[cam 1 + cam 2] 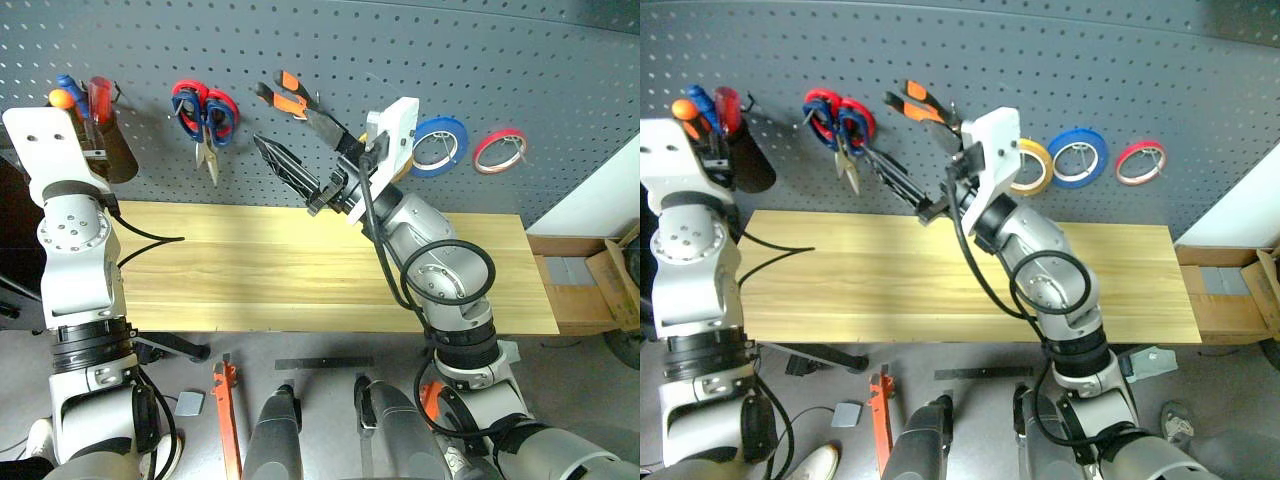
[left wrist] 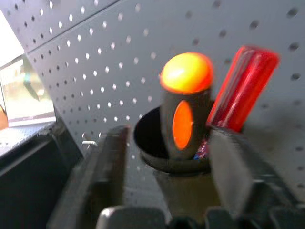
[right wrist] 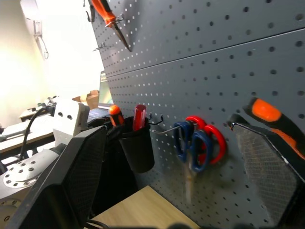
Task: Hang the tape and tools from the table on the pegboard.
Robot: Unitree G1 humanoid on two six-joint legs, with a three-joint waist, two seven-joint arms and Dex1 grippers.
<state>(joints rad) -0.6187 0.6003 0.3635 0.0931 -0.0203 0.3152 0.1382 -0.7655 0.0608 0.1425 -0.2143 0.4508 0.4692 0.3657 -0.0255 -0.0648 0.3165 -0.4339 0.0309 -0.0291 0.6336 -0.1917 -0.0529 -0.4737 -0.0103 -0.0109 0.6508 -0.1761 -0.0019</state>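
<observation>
worktop point(image 1: 300, 270) carries none of the hand tools or tape; what shows of them is on the pegboard point(image 1: 500, 60); yellow tape point(image 1: 1032, 165) hangs there beside the blue ring point(image 1: 1078, 155) and the red ring point(image 1: 1140, 160);
orange-and-black pliers point(image 1: 285, 98) hang on a hook, long axis slanting down toward the robot's right; blue-handled scissors point(image 1: 212, 125) hang blades down, overlapping the red-handled scissors point(image 1: 185, 100);
black cup point(image 2: 167, 157) on the board at the robot's far left holds an orange-topped screwdriver point(image 2: 186, 105) and a red-handled one point(image 2: 240, 90), both upright;

left gripper point(image 2: 170, 136): fingers spread and released, grasping nothing; the cup lies straight ahead along the gripper, the orange handle standing in line with the gap, not pinched;
right gripper point(image 3: 167, 138): spread wide, empty, raised at the board; the pliers sit just beside one finger, the scissors ahead beyond the gap;

judgement: hanging looks done or nearly so; the left arm is the nearer to the cup, and any pull-back must run straight away from the board, along the gripper, so neither finger drags the upright handles or the cup rim.
</observation>
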